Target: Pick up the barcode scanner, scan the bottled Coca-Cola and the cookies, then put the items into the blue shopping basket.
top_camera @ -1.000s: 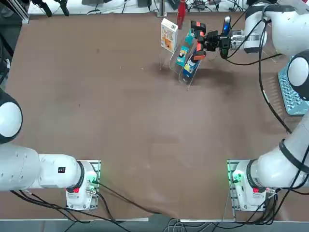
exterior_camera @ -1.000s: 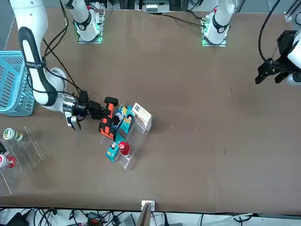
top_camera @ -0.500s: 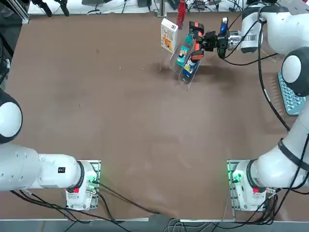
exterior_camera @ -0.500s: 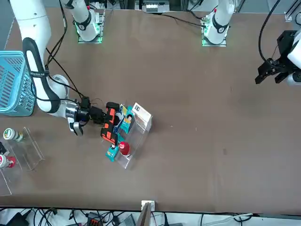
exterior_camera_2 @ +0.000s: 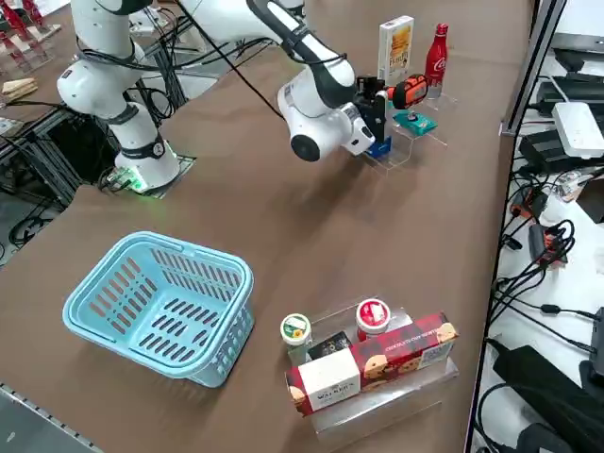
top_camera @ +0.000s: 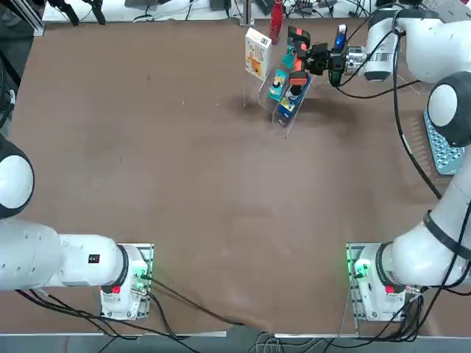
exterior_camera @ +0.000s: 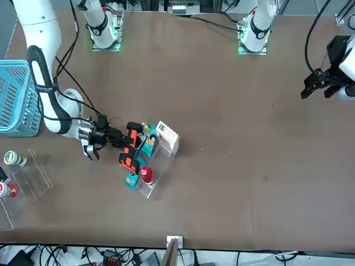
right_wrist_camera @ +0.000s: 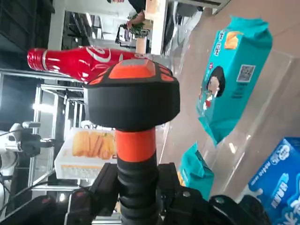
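Hand grips barcode scanner, apparently facing the Coca-Cola bottle.

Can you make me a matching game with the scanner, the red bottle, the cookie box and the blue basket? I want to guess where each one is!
Things:
1. scanner
2. bottle
3. cookies
4. basket

Places:
A. standing upright at the far end of the clear rack, next to the cookies
B. on the table with nothing in it, away from the rack
C. gripped in the right tool
D. tall white and yellow box standing at the rack

Pairs: 1-C, 2-A, 3-D, 4-B
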Available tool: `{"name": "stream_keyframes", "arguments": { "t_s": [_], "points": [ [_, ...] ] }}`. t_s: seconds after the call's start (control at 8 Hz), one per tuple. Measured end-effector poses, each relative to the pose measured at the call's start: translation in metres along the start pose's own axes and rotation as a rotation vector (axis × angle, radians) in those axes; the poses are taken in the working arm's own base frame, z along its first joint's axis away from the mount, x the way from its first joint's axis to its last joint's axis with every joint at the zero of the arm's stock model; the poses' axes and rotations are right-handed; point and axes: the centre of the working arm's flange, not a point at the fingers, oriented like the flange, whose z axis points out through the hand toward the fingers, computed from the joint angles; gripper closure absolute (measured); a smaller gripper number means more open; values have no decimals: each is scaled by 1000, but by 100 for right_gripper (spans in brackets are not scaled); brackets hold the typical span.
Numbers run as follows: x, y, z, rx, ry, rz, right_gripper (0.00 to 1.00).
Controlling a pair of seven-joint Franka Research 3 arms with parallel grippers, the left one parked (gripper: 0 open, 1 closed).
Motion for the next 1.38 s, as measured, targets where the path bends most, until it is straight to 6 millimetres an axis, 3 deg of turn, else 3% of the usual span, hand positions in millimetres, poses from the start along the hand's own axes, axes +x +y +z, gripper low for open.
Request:
{"name": "stream_keyframes", "arguments": {
  "t_s": [1.0, 1.38],
  "points": [
    [1, 2, 2, 22, 24, 7, 57],
    [-21, -5, 14, 29, -14, -17, 57]
  ]
}}
